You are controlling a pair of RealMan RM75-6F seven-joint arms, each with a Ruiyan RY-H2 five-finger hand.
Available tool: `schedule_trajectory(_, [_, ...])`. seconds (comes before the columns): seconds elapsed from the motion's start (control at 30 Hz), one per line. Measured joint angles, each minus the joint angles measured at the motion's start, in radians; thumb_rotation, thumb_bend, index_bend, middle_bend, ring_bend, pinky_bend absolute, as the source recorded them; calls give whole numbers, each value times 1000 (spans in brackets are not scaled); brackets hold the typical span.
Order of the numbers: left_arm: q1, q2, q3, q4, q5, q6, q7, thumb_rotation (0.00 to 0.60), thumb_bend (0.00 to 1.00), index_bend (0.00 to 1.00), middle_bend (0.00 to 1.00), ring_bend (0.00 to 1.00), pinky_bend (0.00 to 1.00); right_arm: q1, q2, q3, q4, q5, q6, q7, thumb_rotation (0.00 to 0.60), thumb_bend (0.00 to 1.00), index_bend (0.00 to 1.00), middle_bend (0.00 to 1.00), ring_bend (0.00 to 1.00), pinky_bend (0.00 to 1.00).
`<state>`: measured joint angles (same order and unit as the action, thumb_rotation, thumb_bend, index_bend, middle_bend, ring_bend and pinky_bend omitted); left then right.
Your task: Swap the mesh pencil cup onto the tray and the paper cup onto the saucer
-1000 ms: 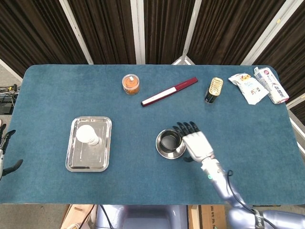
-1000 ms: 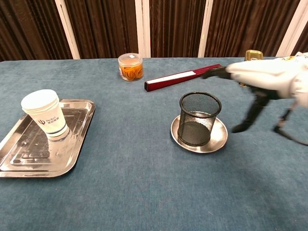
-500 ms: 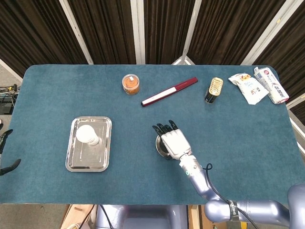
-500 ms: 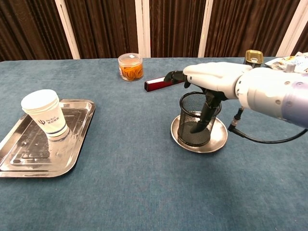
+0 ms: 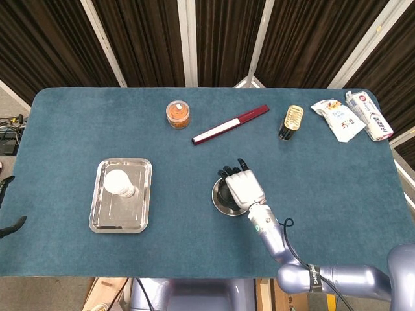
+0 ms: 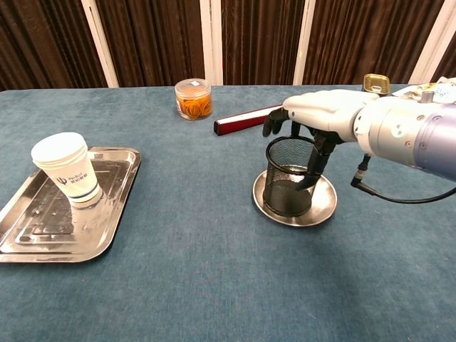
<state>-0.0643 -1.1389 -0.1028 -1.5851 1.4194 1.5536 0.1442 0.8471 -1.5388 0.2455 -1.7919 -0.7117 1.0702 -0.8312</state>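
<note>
My right hand is at the mesh cup on the saucer, fingers curled down around its rim; I am closing them on the rim.

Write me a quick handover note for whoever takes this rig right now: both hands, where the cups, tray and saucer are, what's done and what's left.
Right hand: over the mesh pencil cup, fingers curled down around its rim; a firm grip cannot be confirmed.
Left hand: only its fingertips show at the left edge of the head view, away from the work; its state is unclear.
Mesh pencil cup: upright on the saucer, mid-table.
Paper cup: upright on the tray, at the table's left.
Done: nothing swapped.
Left: move the mesh cup to the tray and the paper cup to the saucer.
</note>
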Motion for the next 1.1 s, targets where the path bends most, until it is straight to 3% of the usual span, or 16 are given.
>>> schedule_trajectory(0.27, [2, 1, -1, -3, -3, 3, 4, 600, 254, 177, 0, 0, 99, 14, -10, -16, 21, -18, 18, 16, 600, 347, 449, 436, 517, 274])
schedule_trajectory(0.47, [3, 2, -3, -4, -7, 2, 2, 600, 254, 179, 0, 0, 99, 17, -14, -17, 44, -76, 27, 59, 600, 358, 465, 450, 531, 289])
schedule_trajectory(0.67, [4, 1, -7, -3, -14, 4, 5, 600, 254, 179, 0, 0, 101, 51, 10, 38, 32, -89, 22, 72, 600, 359, 465, 450, 531, 289])
schedule_trajectory(0.83, [5, 1, -14, 1, -28, 4, 3, 600, 254, 179, 0, 0, 101, 117, 10, 96, 51, -25, -29, 72, 600, 359, 465, 450, 531, 284])
schedule_trajectory(1.1, [0, 6, -15, 5, -36, -14, -8, 600, 254, 178, 0, 0, 101, 213, -80, 131, 236, 41, -117, 110, 600, 359, 465, 450, 531, 254])
